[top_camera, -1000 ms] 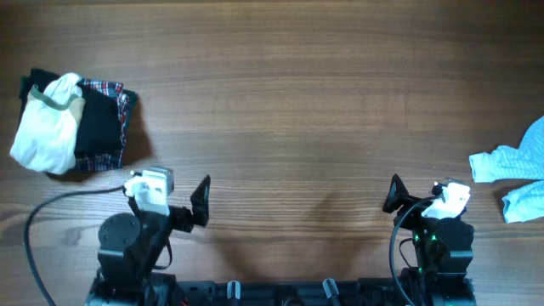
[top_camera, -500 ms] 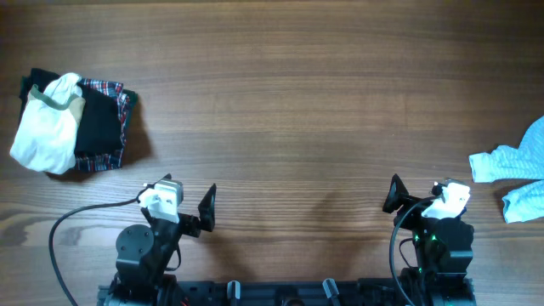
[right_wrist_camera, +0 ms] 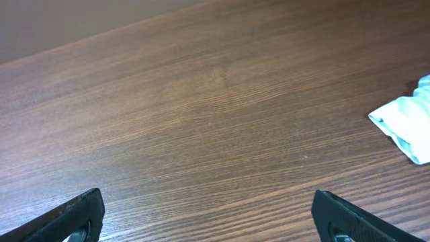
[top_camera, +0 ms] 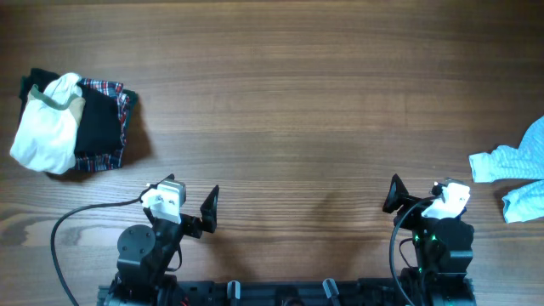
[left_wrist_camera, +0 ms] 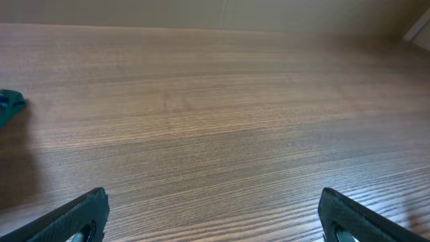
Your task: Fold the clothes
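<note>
The clothes lie in two places in the overhead view. At the far left is a folded pile: a white T-shirt on a black piece and a red-plaid piece. A crumpled pale-blue garment sits at the right edge, and its corner shows in the right wrist view. My left gripper is open near the front edge, right of the pile, over bare wood. My right gripper is open too, left of the blue garment, nothing between its fingers.
The wooden table spans the whole view. A black cable loops from the left arm's base at the front left. A dark teal scrap of cloth shows at the left edge of the left wrist view.
My left arm swung a little to the right and settled; its gripper stayed open. The right arm and the clothes have not moved.
</note>
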